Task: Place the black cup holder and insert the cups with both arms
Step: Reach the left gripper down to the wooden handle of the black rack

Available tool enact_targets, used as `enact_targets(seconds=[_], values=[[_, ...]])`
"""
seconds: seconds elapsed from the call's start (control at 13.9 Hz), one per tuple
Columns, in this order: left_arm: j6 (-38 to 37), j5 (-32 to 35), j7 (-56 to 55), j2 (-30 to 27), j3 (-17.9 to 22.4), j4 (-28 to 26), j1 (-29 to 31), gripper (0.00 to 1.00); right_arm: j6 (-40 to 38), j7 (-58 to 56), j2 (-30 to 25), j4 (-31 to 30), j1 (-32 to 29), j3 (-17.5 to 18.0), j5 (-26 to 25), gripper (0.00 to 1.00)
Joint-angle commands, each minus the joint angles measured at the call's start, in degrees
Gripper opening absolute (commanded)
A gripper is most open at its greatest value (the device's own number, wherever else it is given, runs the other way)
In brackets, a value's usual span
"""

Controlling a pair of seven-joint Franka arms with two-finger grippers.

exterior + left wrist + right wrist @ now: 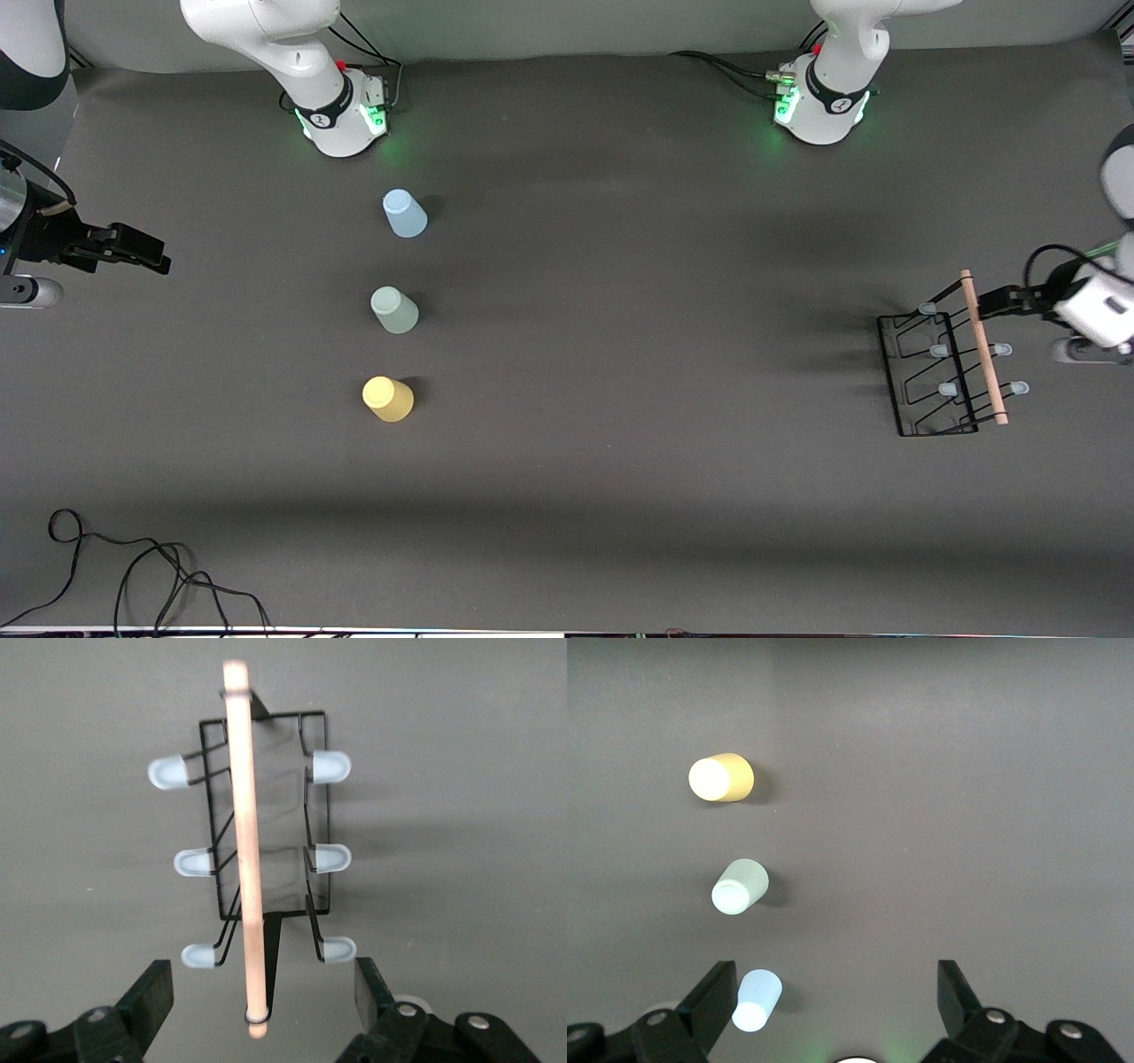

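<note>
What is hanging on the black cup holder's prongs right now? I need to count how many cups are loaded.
Nothing. The black cup holder shows six bare capped prongs. All three cups, light blue, pale green and yellow, stand upside down on the table.

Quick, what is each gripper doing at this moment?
Left gripper: open, holding nothing, fingers on either side of the rack's wooden handle.
Right gripper: open, holding nothing.

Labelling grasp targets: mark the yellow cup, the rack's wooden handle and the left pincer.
yellow cup [388,399], front view, its side.
wooden handle [244,842], left wrist view, mid-rod.
left pincer [261,997], left wrist view, between its open fingertips.
</note>
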Motion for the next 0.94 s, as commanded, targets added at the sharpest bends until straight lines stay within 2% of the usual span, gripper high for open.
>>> enact_targets(seconds=[0.0,0.07,0.29,0.36,0.58,0.86], values=[[4.34,0.94,0.88,-2.05,-0.07,-6.23,0.57,0.82,-0.33,-0.11,-1.61,-1.22,0.04,0.04,-0.50,1.00],[5.84,0.94,1.84,-1.61,-0.16,-7.55,1.71,0.75,-0.42,-0.19,-1.61,-1.22,0.04,0.04,-0.50,1.00],[7.60,0.94,4.40,1.55,-0.16,-7.65,2.07,0.62,-0.95,-0.28,-1.61,-1.22,0.04,-0.05,-0.50,1.00],[8.83,0.94,4.40,2.34,-0.16,-7.65,2.07,0.51,-1.04,-0.28,-1.61,-1.22,0.04,-0.14,-0.50,1.00],[9.28,0.94,4.57,2.79,-0.16,-7.21,2.07,0.00,-1.04,-0.28,-1.70,-1.22,-0.05,-0.14,-0.59,1.00],[2.44,0.94,5.71,-0.28,-0.51,-1.42,1.37,0.00,-1.13,-0.28,-1.70,-1.22,-0.05,-0.14,-0.50,1.00]])
